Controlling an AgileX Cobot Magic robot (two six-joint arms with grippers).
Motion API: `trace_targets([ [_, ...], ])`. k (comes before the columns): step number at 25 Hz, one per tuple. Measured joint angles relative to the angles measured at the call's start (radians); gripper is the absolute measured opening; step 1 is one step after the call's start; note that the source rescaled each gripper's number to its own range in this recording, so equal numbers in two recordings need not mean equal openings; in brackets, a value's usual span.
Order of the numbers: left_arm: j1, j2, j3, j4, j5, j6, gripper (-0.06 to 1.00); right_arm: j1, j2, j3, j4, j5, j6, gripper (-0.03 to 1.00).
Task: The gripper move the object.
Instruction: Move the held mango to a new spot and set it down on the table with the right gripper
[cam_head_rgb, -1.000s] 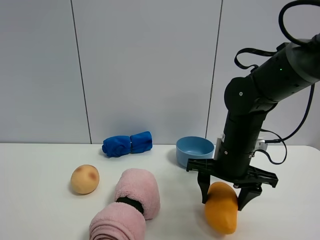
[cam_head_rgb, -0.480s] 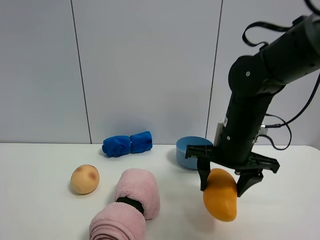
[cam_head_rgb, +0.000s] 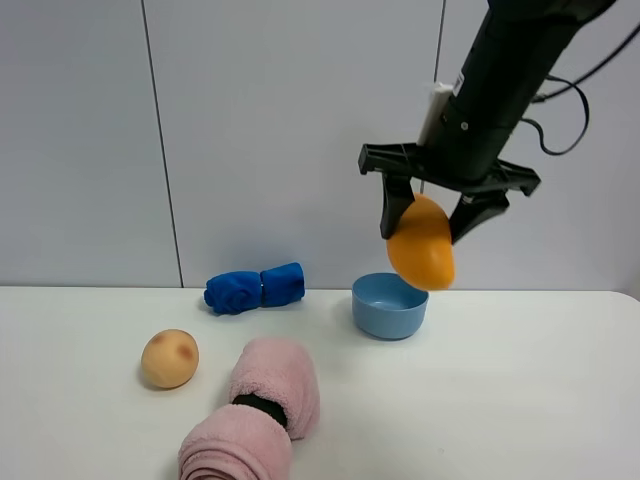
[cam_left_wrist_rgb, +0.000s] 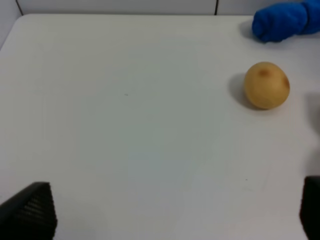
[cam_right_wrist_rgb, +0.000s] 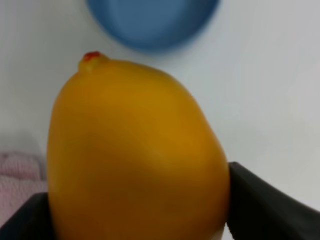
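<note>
My right gripper (cam_head_rgb: 430, 218) is shut on the orange-yellow mango (cam_head_rgb: 421, 245) and holds it high in the air, above the blue bowl (cam_head_rgb: 389, 305) on the white table (cam_head_rgb: 540, 400). In the right wrist view the mango (cam_right_wrist_rgb: 135, 150) fills the frame between the black fingers (cam_right_wrist_rgb: 265, 205), with the bowl (cam_right_wrist_rgb: 152, 20) far below it. My left gripper (cam_left_wrist_rgb: 170, 212) is open and empty over bare table; only its two fingertips (cam_left_wrist_rgb: 30, 210) show, and the exterior view does not show it.
A tan peach with a reddish spot (cam_head_rgb: 170, 358) lies at the left, also in the left wrist view (cam_left_wrist_rgb: 266, 85). A rolled blue towel (cam_head_rgb: 254, 288) lies by the wall. A rolled pink towel (cam_head_rgb: 260, 410) lies at the front.
My right gripper has lifted the mango from the table in front of the bowl, up and slightly back, to well above the bowl. Nothing else has moved.
</note>
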Motion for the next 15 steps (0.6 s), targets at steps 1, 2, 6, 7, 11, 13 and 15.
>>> trace_targets([
  [1,0.0,0.0,0.0,0.0,0.0,0.0,1.0,0.004,0.018,-0.034,0.0,0.005,-0.056,0.0],
  [2,0.0,0.0,0.0,0.0,0.0,0.0,1.0,0.009,0.042,-0.078,0.003,0.011,-0.11,0.0],
  [6,0.0,0.0,0.0,0.0,0.0,0.0,1.0,0.035,0.137,-0.195,0.058,0.012,-0.333,0.0],
  [7,0.0,0.0,0.0,0.0,0.0,0.0,1.0,0.044,0.161,-0.22,0.076,0.012,-0.379,0.0],
  [11,0.0,0.0,0.0,0.0,0.0,0.0,1.0,0.074,0.272,-0.288,0.099,0.012,-0.547,0.0],
  [13,0.0,0.0,0.0,0.0,0.0,0.0,1.0,0.081,0.326,-0.314,0.097,0.001,-0.619,0.0],
  [15,0.0,0.0,0.0,0.0,0.0,0.0,1.0,0.09,0.365,-0.328,0.096,-0.026,-0.666,0.0],
])
